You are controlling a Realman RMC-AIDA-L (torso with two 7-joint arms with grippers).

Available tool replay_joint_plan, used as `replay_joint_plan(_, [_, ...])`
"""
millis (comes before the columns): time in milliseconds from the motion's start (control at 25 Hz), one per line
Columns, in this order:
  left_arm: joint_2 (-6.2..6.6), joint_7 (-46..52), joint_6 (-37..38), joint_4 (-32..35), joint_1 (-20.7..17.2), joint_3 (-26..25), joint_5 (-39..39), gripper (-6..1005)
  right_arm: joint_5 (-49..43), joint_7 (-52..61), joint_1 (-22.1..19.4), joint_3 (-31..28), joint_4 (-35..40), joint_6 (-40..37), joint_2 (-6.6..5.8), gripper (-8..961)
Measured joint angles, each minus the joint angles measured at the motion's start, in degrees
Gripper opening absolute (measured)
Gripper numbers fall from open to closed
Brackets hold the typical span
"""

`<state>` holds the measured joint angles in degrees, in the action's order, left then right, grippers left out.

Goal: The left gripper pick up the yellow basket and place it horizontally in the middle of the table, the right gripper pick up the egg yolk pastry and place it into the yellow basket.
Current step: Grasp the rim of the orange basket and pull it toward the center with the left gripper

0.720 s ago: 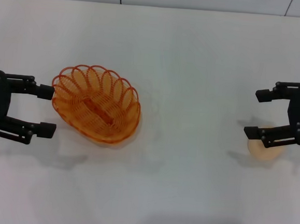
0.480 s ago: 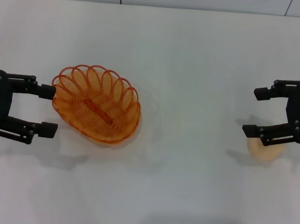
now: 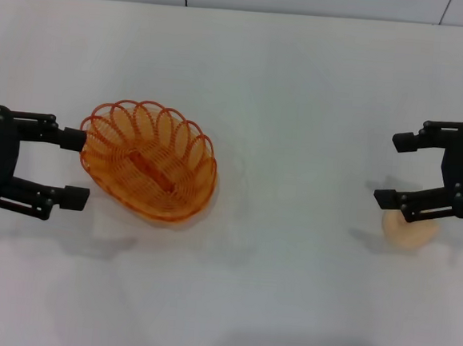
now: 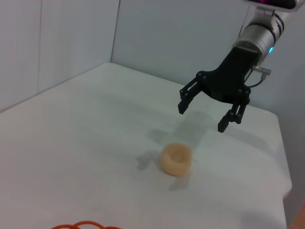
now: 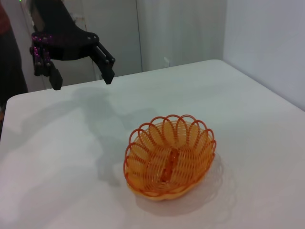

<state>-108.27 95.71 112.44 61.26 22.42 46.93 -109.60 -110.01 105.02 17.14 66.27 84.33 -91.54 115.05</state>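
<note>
Now I see the left end effector [image 3: 73, 168] spread apart beside the yellow basket [image 3: 148, 170]; light, springy wire, so I'd pinch its rim. Right end effector [image 3: 398, 170], also apart, hovers above the crumbly egg yolk pastry [image 3: 409, 230].

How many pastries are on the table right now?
1. The egg yolk pastry sits on the table at the robot's right, beneath the open right tool, far from the yellow basket. No others show; none seems hidden.
</note>
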Motion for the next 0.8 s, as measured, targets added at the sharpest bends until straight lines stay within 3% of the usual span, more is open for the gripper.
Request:
replay_joint_plan(400, [1.23, -0.04, -1.30, 0.00, 1.55, -2.20, -2.45, 877, -0.03, 0.04, 0.05, 0.52, -0.05, 1.19, 0.00, 857])
replay_joint_plan(800, [3.42, -0.22, -2.97, -0.08, 6.94, -10.09, -15.19, 876, 0.70, 1.06, 0.09, 2.14, -0.14, 3.46, 0.15, 856])
